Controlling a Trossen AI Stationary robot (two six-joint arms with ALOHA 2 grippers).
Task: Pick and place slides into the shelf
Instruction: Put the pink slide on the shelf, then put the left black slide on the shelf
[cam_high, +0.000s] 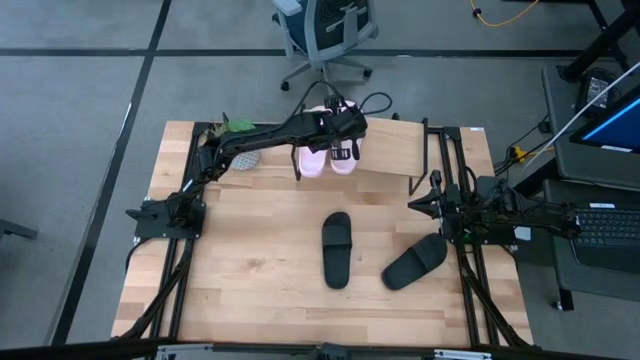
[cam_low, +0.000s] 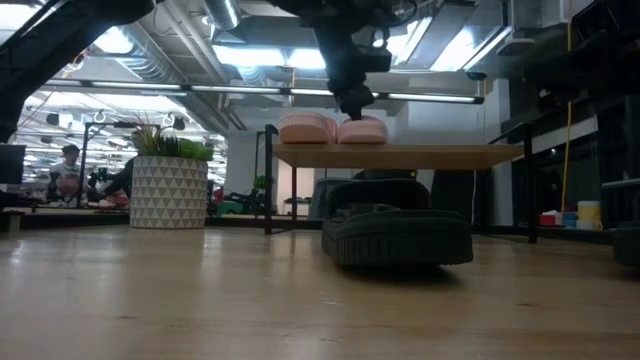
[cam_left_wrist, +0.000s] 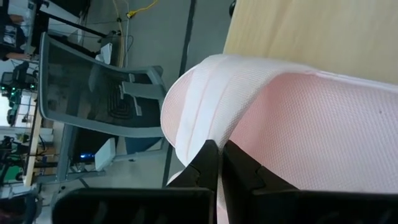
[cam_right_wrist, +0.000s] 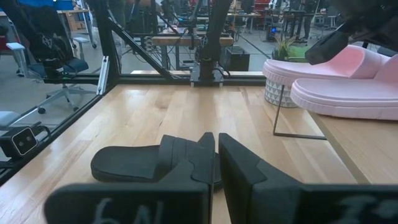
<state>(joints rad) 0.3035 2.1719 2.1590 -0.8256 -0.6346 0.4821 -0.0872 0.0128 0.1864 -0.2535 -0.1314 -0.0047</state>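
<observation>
Left claw (cam_high: 345, 128) over pink slides (cam_high: 327, 155) on shelf (cam_high: 395, 150), black slides (cam_high: 337, 248) on table (cam_high: 250, 260)

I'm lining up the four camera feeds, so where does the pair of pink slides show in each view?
High view: pink slides at top centre, on the shelf, under the left gripper.
Low view: upper centre, on the shelf plank.
Left wrist view: one fills the right half.
Right wrist view: right edge.
Shared landmark: the shelf's light plank.
</observation>
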